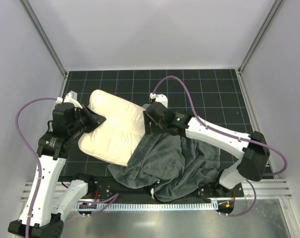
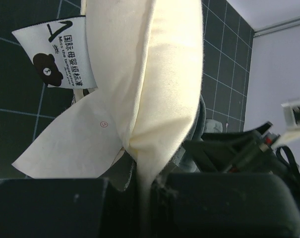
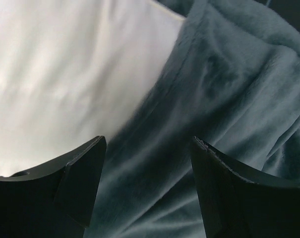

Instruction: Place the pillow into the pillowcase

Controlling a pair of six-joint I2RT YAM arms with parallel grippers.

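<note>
The cream pillow (image 1: 115,131) is held up over the left half of the mat, its lower right end tucked into the dark grey plush pillowcase (image 1: 177,163), which is crumpled at the front middle. My left gripper (image 1: 96,120) is shut on the pillow's left edge; in the left wrist view the cream fabric (image 2: 154,74) runs pinched between the jaws of this gripper (image 2: 145,186), next to a white care label (image 2: 60,54). My right gripper (image 1: 150,123) stands open over the pillowcase's rim. In the right wrist view nothing is between its fingers (image 3: 149,148), which hover above grey plush (image 3: 214,99) beside the pillow (image 3: 65,74).
A black gridded mat (image 1: 209,94) covers the table, boxed in by white walls and metal posts. Purple cables (image 1: 26,119) loop off both arms. An aluminium rail (image 1: 154,204) runs along the near edge by the arm bases.
</note>
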